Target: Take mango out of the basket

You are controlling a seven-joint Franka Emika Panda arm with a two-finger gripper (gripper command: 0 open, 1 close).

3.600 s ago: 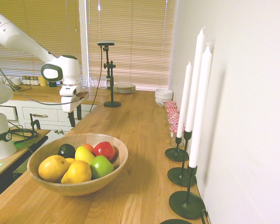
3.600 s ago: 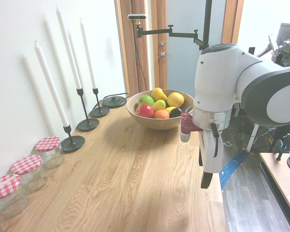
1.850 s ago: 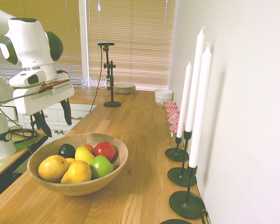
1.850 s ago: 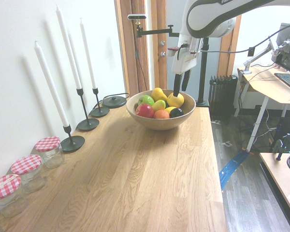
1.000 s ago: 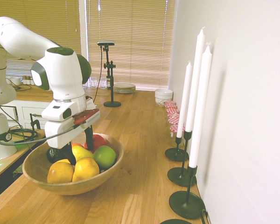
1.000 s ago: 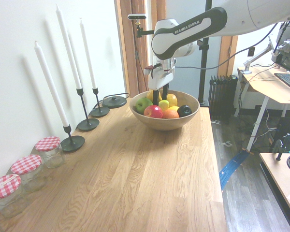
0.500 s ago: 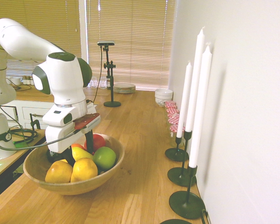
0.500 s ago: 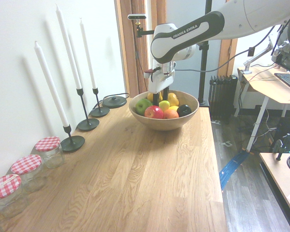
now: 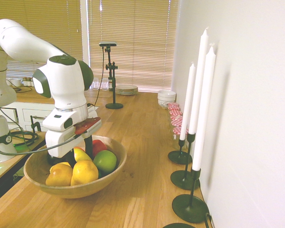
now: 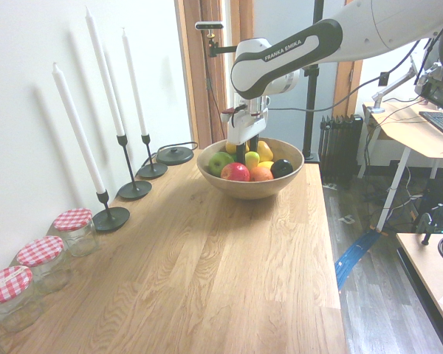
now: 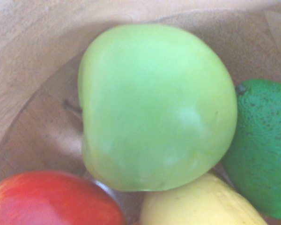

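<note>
**Gripper down among the fruit in the basket**

Nearest in the first exterior view sit two rounded yellow-orange fruits (image 9: 72,173) at the front of the basket (image 9: 96,183), which stands on the wooden counter (image 9: 142,142). Just behind them the mango (image 9: 80,155) points its tapered end upward, beside the green apple (image 9: 105,161) and the red apple (image 9: 99,145). The gripper (image 9: 77,153) reaches down into the bowl with its dark fingers on either side of the mango; they are just starting to close around it. Close up, the wrist view shows the green apple, a yellow fruit, a red one and a dark green fruit (image 11: 262,164). Along the wall stand white candles (image 9: 199,95) in black holders.
</note>
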